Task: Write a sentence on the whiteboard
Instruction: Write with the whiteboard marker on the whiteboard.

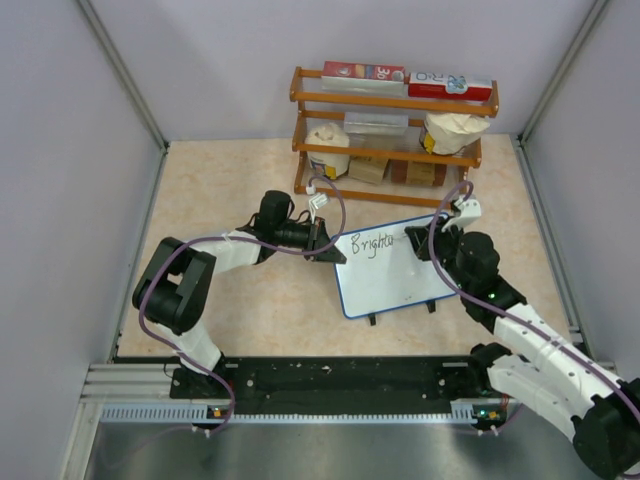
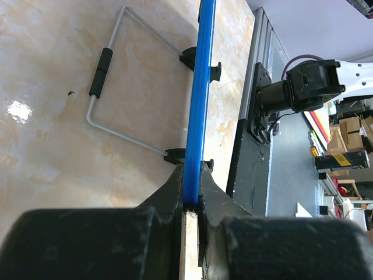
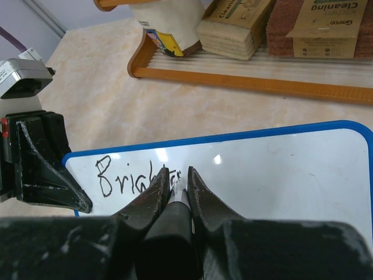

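One partial word of black lettering (image 1: 365, 243) on blue-rimmed white whiteboard (image 1: 400, 280); most unwritten. Jaws of left gripper (image 2: 191, 198) pinch its rim; jaws of right gripper (image 3: 178, 178) clamp black marker (image 3: 169, 233).

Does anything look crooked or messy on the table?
The whiteboard sits crooked on the table, turned at an angle, with the left gripper pinching its blue rim. The writing stops partway, at about "Bright". Nothing looks spilled or broken.

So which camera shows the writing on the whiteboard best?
The right wrist view: the lettering is large, though the right gripper and marker cover its end. The top view shows it small; the left wrist sees only the whiteboard's blue edge.
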